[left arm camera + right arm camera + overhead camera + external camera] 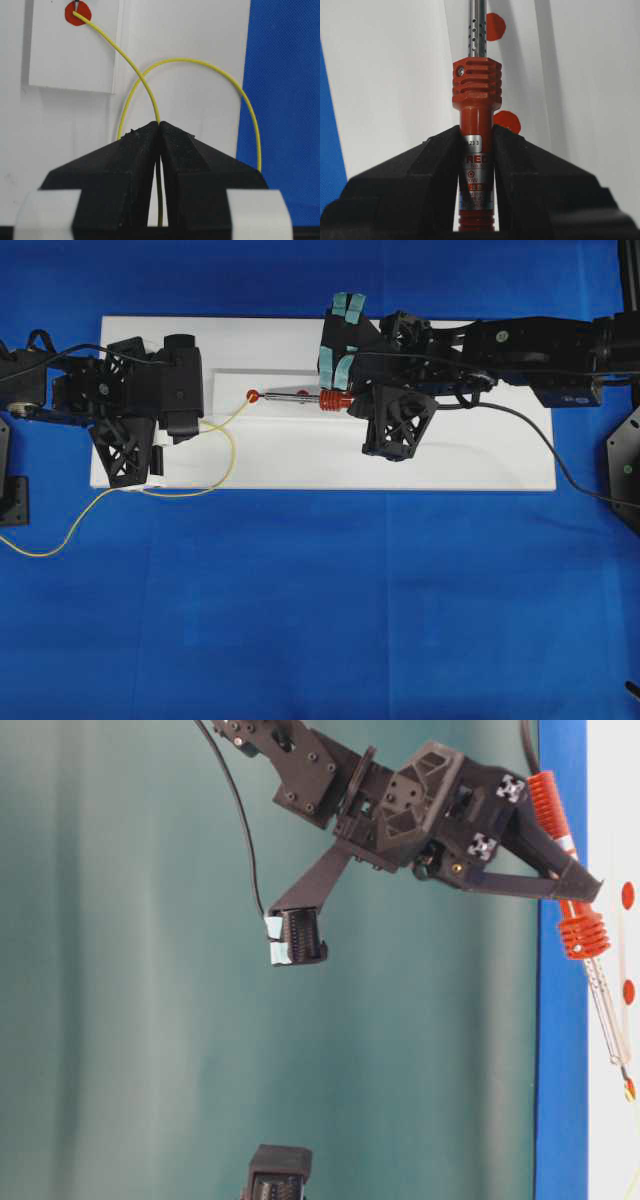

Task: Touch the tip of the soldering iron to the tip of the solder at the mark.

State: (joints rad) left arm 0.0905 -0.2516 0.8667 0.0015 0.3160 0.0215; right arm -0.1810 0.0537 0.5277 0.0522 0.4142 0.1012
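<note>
The left end effector (160, 131) is closed on the solder (131, 65), whose tip lies on the red mark (78, 12) on the white board (450, 455). The right end effector (477, 145) is clamped around the soldering iron (476, 100); its point touches the solder's tip at that mark

A counter (300, 620) covered in blue cloth carries a flat white board (480, 465) at its far middle. Thin yellow wire (60, 530) trails off the board's left end onto the cloth.
</note>
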